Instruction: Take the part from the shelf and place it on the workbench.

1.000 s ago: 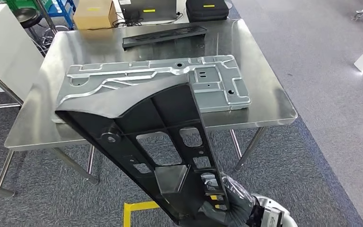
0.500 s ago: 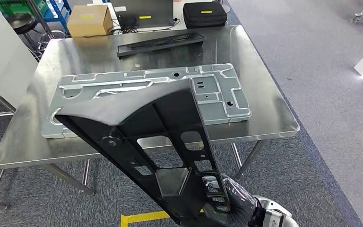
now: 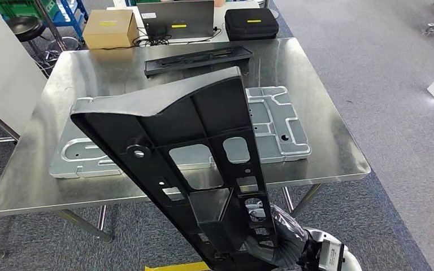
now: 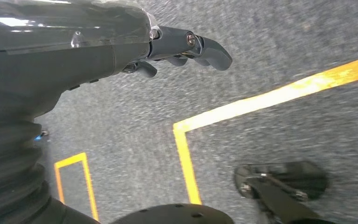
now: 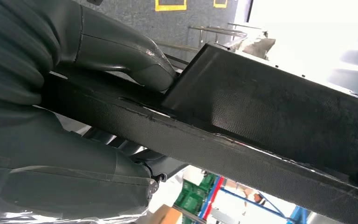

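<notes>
A large black ribbed plastic part (image 3: pixel 186 164), triangular with cut-out windows, stands tilted across the centre of the head view, its wide end raised over the shiny steel workbench (image 3: pixel 328 141) and not resting on it. The right hand (image 3: pixel 274 240), at the lower middle of the frame, grips its narrow end, thumb (image 5: pixel 121 56) pressed on the edge. Behind lie a grey stamped metal panel (image 3: pixel 280 127) and a long black strip (image 3: pixel 198 58). The left hand (image 4: pixel 186 46) hangs over grey carpet, fingers loosely extended, holding nothing.

I can read no text anywhere. Behind the workbench (image 3: pixel 339 152), yellow labels sit on the cardboard box (image 3: pixel 108 28), the laptop (image 3: pixel 175 20) and the black case (image 3: pixel 251 23) (lettering too small to read).
</notes>
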